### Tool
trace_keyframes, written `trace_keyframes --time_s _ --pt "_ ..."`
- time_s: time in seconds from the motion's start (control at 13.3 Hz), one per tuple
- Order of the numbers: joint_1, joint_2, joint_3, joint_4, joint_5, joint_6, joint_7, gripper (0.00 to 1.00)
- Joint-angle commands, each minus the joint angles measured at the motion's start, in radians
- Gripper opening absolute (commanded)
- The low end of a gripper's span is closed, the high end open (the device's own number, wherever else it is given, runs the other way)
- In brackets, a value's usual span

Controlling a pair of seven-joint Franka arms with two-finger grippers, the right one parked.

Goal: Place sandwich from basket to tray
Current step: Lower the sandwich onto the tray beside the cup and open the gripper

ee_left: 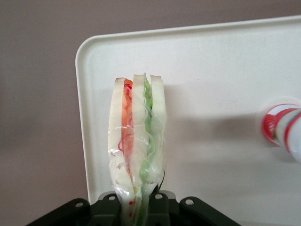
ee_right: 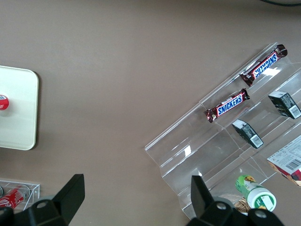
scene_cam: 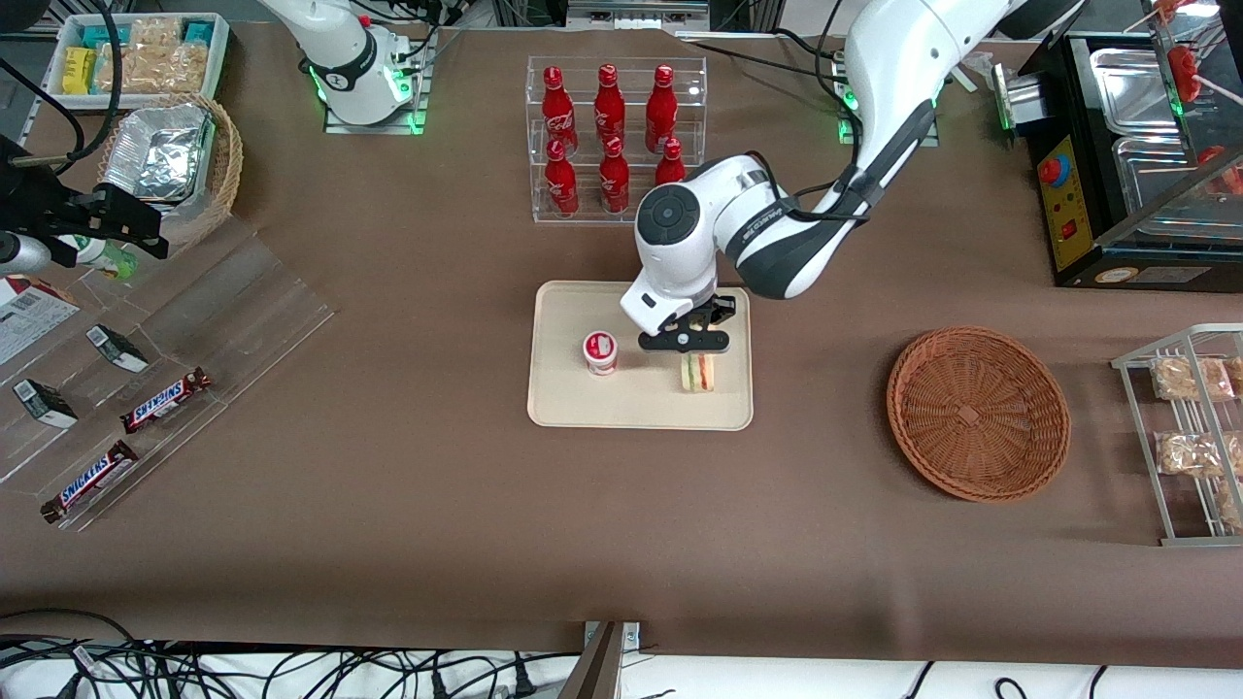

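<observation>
**Sandwich held over the tray, ready to be set down**

The left arm's gripper is pinching the wrapped sandwich by its upper end, above the cream tray. In the wrist view the sandwich hangs upright between the jaws, its white bread and its red, orange and green filling edge-on, close to the tray's rounded corner. Whether its bottom edge already touches the tray cannot be told. A small red-and-white lidded cup stands on the same tray, near the sandwich but apart from it. The round wicker basket sits empty toward the working arm's end of the table.

To finish well, lower straight down until the wedge rests, then part the fingers gently; a thin upright wedge may tip, so keep clear of the rim and cup.
</observation>
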Motion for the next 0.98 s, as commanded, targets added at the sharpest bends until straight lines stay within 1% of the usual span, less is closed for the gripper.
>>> trace_keyframes --time_s 0.0,0.15,0.3,0.38,0.45,0.53,0.6,0.68,0.75,0.83,0.9 --pt "-0.019 0.009 0.0 -0.019 0.04 0.005 -0.033 0.0" --pt "-0.019 0.014 0.001 -0.023 0.04 0.005 -0.033 0.0" --pt "-0.026 0.024 0.006 -0.045 0.043 0.042 -0.04 0.0" --pt "-0.026 0.024 0.006 -0.054 0.06 0.052 -0.057 0.0" --pt "-0.026 0.024 0.005 -0.06 0.075 0.053 -0.073 0.04" --pt "-0.026 0.026 0.005 -0.062 0.08 0.053 -0.076 0.14" --pt "-0.026 0.026 0.005 -0.062 0.08 0.053 -0.076 0.29" --pt "-0.028 0.026 0.005 -0.06 0.08 0.053 -0.076 0.63" --pt "-0.028 0.026 0.005 -0.06 0.081 0.053 -0.074 0.88" --pt "-0.028 0.024 0.005 -0.059 0.083 0.051 -0.073 1.0" --pt "-0.026 0.02 0.005 -0.057 0.083 0.049 -0.073 1.0"
